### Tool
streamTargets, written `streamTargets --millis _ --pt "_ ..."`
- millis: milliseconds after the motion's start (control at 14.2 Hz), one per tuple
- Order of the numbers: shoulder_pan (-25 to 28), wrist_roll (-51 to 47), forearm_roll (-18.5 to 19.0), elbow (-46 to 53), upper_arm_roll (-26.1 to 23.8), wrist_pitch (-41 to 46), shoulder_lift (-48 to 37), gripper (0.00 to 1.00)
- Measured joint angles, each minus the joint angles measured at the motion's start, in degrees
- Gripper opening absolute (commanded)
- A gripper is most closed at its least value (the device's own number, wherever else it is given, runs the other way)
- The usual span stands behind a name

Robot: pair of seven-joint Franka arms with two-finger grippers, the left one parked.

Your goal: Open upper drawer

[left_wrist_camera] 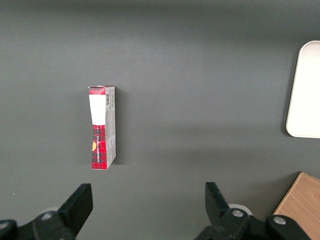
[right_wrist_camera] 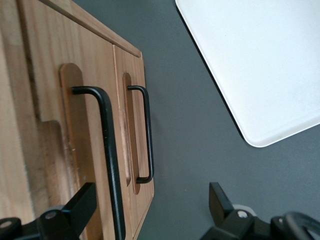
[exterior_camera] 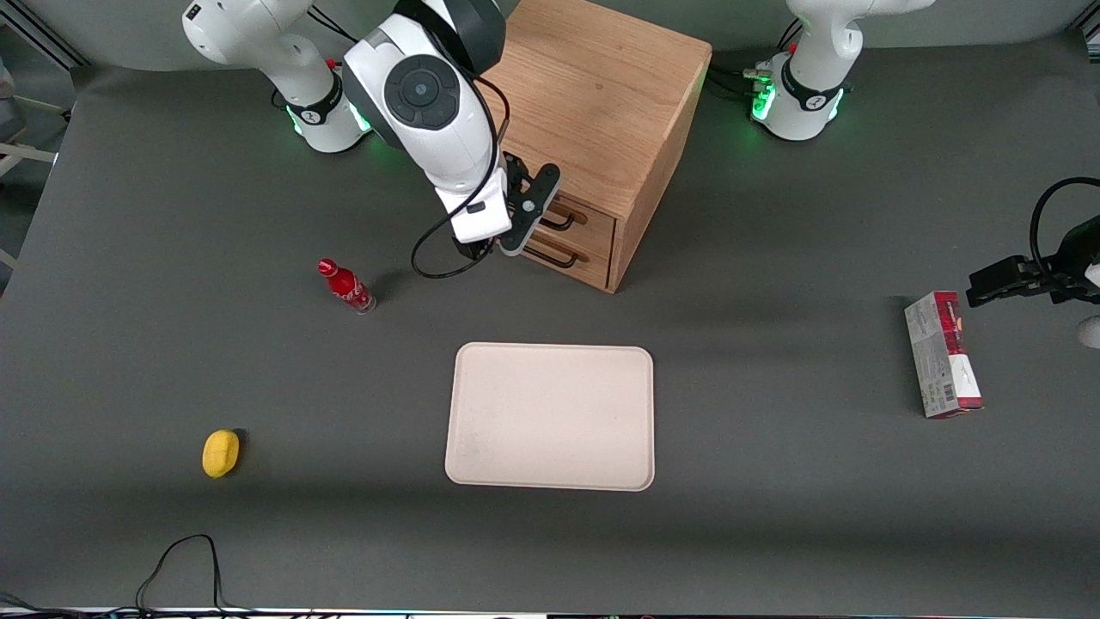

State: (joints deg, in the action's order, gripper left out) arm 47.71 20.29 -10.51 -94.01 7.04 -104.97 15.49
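Observation:
The wooden cabinet (exterior_camera: pixel 601 94) stands at the back of the table with two oak drawer fronts. The upper drawer (exterior_camera: pixel 595 220) looks pushed in, and its thin black handle (exterior_camera: pixel 563 222) is partly hidden by the gripper. The bottom drawer (exterior_camera: pixel 591 265) sits below it. My right gripper (exterior_camera: pixel 531 215) is right in front of the upper drawer, open. In the right wrist view the gripper (right_wrist_camera: pixel 151 194) has its jaws wide apart, with the upper drawer's handle (right_wrist_camera: pixel 107 150) running between them close to one finger (right_wrist_camera: pixel 82 202). The fingers do not clamp the handle. The bottom drawer's handle (right_wrist_camera: pixel 147 135) lies clear of the jaws.
A cream tray (exterior_camera: pixel 550 417) lies nearer the front camera than the cabinet; it also shows in the right wrist view (right_wrist_camera: pixel 260 60). A red bottle (exterior_camera: pixel 346 286) and a yellow fruit (exterior_camera: pixel 221 452) lie toward the working arm's end. A red and grey box (exterior_camera: pixel 941 352) lies toward the parked arm's end.

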Motion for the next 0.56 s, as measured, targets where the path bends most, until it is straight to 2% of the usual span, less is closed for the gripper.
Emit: streamTargets --millis 565 --pt "0.75 0.19 0.00 -3.95 -0.06 -4.18 0.08 1.00"
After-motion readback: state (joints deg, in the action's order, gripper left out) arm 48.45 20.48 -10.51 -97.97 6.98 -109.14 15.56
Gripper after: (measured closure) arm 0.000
